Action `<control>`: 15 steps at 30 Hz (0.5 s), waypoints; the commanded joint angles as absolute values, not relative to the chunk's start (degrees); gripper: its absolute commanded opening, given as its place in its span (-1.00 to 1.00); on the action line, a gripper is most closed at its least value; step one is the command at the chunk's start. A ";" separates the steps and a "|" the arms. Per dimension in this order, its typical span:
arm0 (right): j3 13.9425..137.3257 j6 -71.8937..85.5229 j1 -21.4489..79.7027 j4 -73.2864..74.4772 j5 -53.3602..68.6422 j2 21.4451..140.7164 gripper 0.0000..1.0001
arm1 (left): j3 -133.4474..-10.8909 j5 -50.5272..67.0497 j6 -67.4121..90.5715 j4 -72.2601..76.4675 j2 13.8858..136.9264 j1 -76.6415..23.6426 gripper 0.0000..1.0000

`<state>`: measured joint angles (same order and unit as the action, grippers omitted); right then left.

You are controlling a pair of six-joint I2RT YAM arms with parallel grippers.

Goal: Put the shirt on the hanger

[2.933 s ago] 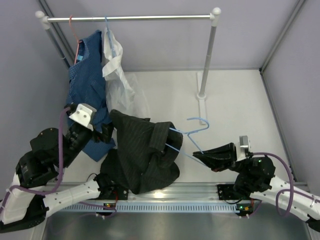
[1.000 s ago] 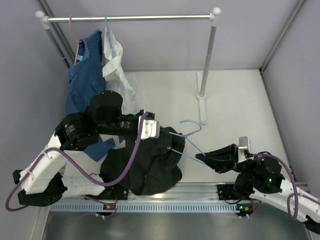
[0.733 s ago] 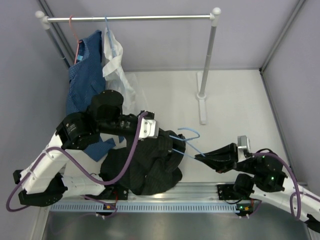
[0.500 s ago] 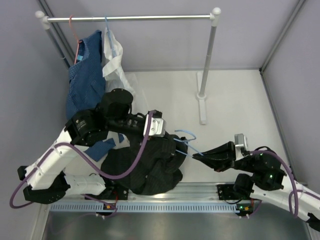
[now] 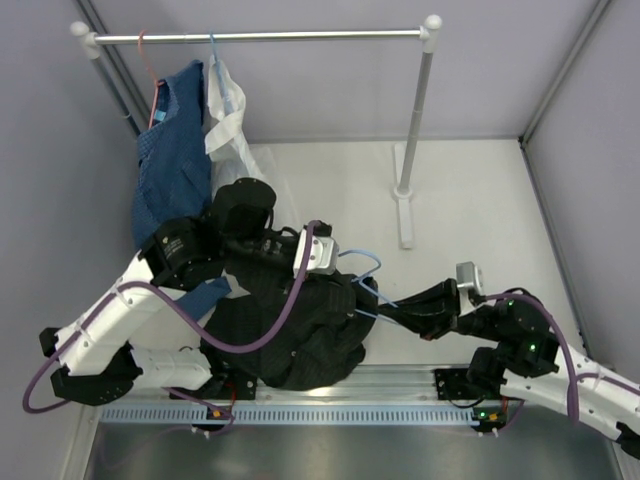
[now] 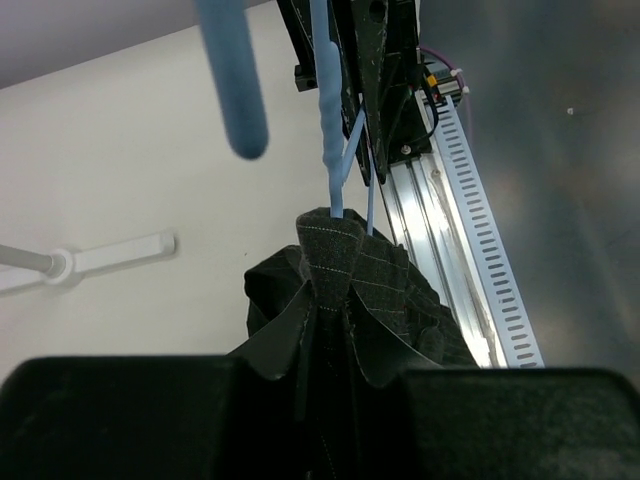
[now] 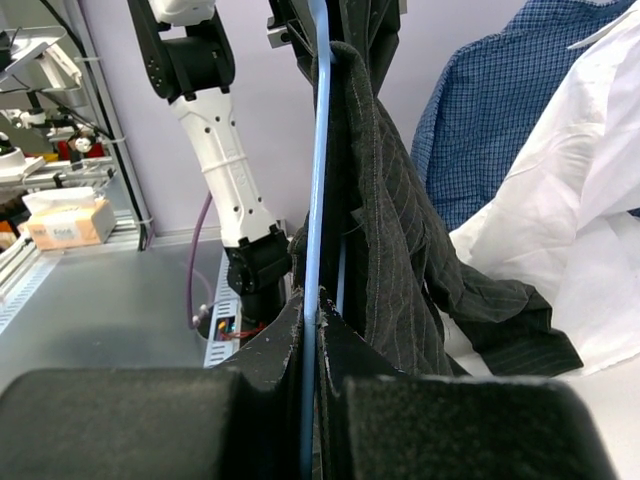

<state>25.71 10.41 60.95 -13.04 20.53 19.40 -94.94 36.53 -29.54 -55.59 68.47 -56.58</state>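
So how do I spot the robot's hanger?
Find the silver clothes rail at the back, then come forward to the heaped black shirt. The hanger pokes from its right side: thin light-blue wire, not hooked on the rail like the other hangers.

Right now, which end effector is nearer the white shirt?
Left. The left end effector pinches the black shirt near the white shirt; right end effector clamps the hanger farther off.
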 commanded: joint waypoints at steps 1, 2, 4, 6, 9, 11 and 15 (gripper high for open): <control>27.51 10.63 61.43 -21.62 21.54 20.74 -1.00 | -93.08 37.89 -29.27 -52.91 69.35 -56.95 -1.00; 27.60 10.55 61.35 -21.10 20.14 20.48 -1.00 | -92.38 37.36 -29.62 -52.74 69.17 -56.95 -1.00; 27.51 10.81 61.35 -17.60 17.77 18.91 -0.79 | -91.32 35.61 -29.71 -52.04 68.04 -57.04 -1.00; 27.86 11.86 61.35 -12.68 10.69 16.97 0.15 | -88.09 30.43 -28.92 -50.37 66.54 -57.04 -1.00; 28.83 15.98 61.43 0.76 -2.86 12.14 0.99 | -81.86 20.07 -24.71 -43.88 62.06 -56.95 -1.00; 28.57 19.92 61.35 9.56 -10.15 7.57 0.99 | -77.89 10.76 -19.53 -36.32 58.11 -57.04 -1.00; 26.20 26.71 61.35 17.74 -16.79 -1.30 0.99 | -69.27 0.62 -14.50 -24.46 52.92 -56.95 -1.00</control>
<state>26.33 19.75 61.01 6.98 -6.44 3.60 -72.27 12.45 -20.38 -40.64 57.49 -57.04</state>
